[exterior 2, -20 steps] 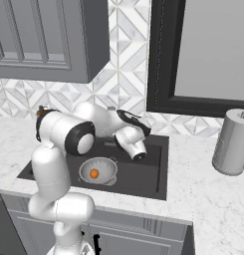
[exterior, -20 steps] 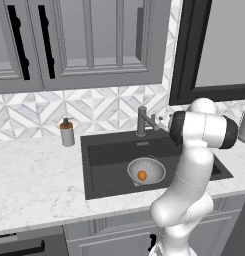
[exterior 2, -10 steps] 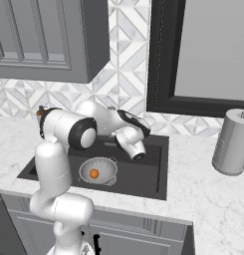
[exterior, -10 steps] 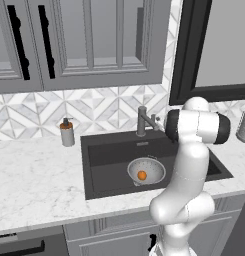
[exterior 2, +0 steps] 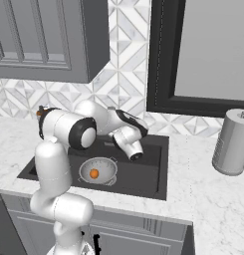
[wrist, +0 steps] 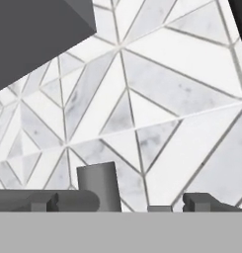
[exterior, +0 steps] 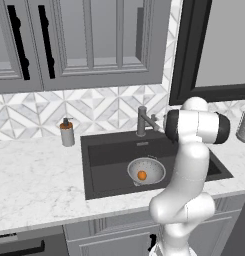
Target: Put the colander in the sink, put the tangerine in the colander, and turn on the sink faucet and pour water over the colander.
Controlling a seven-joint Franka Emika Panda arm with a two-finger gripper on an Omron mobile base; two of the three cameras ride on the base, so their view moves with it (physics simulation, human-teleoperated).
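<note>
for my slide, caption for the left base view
Tangerine sits in colander in sink; arm reaches toward faucet.

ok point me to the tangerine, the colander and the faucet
tangerine [exterior: 142, 175], left base view, middle of the fruit
colander [exterior: 155, 165], left base view, perforated inner wall right of the fruit
sink faucet [exterior: 141, 121], left base view, upright post
</note>
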